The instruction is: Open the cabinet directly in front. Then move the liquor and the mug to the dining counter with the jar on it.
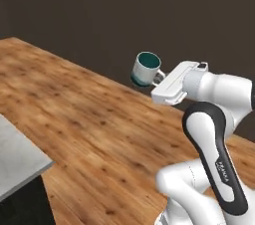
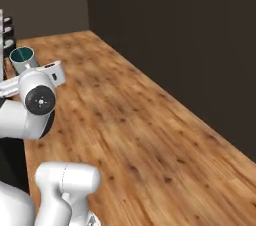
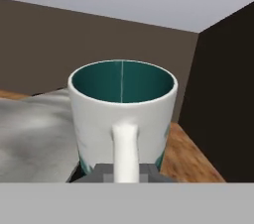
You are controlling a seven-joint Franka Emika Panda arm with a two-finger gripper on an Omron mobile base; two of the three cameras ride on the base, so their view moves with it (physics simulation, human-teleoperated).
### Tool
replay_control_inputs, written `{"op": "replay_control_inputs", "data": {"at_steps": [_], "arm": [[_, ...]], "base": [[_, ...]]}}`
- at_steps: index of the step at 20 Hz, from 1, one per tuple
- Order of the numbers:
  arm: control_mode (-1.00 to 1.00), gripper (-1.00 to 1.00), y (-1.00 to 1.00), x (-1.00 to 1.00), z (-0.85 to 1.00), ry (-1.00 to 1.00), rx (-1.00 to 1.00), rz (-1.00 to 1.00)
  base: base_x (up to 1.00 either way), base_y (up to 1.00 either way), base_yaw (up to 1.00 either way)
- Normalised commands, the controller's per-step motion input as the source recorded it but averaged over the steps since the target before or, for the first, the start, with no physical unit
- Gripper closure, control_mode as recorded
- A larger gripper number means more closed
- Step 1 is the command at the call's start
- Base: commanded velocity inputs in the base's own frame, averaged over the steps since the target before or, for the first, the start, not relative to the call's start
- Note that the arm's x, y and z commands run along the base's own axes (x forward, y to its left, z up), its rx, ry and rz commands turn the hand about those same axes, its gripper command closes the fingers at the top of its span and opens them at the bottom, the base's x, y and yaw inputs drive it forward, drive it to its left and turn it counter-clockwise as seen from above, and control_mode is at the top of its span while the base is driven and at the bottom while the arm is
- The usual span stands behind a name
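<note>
Hand view shows the small mug (image 3: 122, 119), whitish outside and teal-green inside, upright directly ahead of the gripper (image 3: 125, 171), whose two dark fingertips are closed on the pale side handle. In the left base view we see the mug (image 1: 147, 68) carried in the air above the brown wooden floor (image 1: 89, 124), held out from the white arm.

We judge the mug to be rigid, light and empty, glazed and therefore likely slippery. A grasp on the handle alone lets the body swing or rotate about the fingers, so we advise slow, level motion.

Beyond the mug lies a grey veined marble counter (image 3: 34, 129), cut off by the frame. We cannot tell which counter this is. The mug conceals its own base and whatever stands directly behind it.
</note>
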Motion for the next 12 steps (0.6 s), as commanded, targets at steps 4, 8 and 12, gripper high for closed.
{"op": "replay_control_inputs", "data": {"at_steps": [4,8,12], "arm": [[1.0,1.0,0.0,0.0,0.0,0.0,0.0,0.0],[1.0,1.0,0.0,0.0,0.0,0.0,0.0,0.0],[1.0,1.0,0.0,0.0,0.0,0.0,0.0,0.0]], "base": [[1.0,-1.0,0.1],[1.0,-0.51,0.3],[1.0,0.0,0.41]]}}
